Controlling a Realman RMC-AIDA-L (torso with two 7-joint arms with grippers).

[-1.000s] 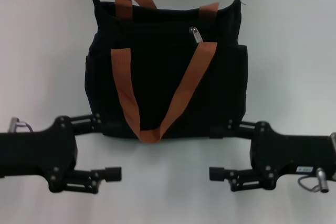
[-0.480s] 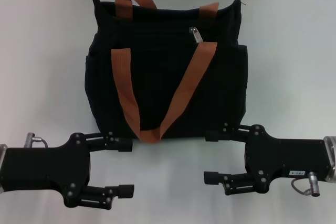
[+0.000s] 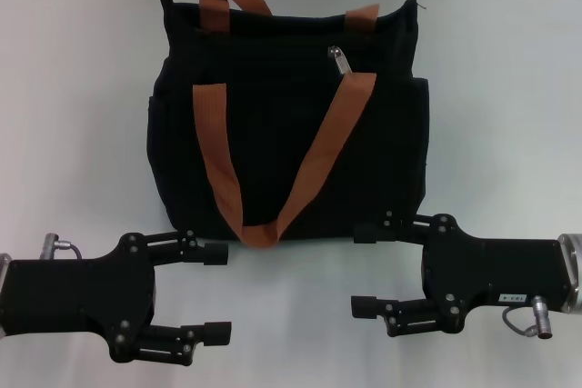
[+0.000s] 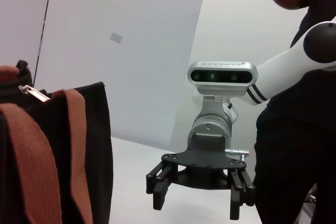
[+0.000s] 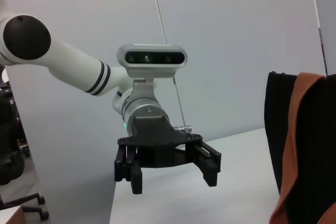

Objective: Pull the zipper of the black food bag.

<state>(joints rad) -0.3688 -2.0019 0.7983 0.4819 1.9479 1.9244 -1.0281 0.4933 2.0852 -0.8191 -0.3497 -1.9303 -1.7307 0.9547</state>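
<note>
1. Table (image 3: 509, 88): white surface carrying everything below.
2. Black food bag (image 3: 282, 161): boxy fabric tote at the table's centre, reaching toward the far edge. Its near edge lies just beyond both grippers.
3. Orange-brown handles (image 3: 323, 156): one strap is draped down the bag's upper face in a long loop; the other arches at the far edge. Risk: the draped strap runs right beside the pull tab, so a finger closing there may catch webbing instead of metal.
4. Left gripper (image 3: 216, 293): near left, at the bag's near-left corner, fingers spread and grasping nothing.
5. Right gripper (image 3: 362, 267): near right, at the bag's near-right corner, fingers likewise spread and empty; its upper finger overlaps the bag's edge, contact not discernible.
6. Zipper (image 3: 340, 60): small silver tab on the far part of the bag, right of centre, well apart from both grippers. Risk: the tab is tiny, so a slightly off approach would miss it; pulling without the bag braced could drag the soft bag along.
</note>
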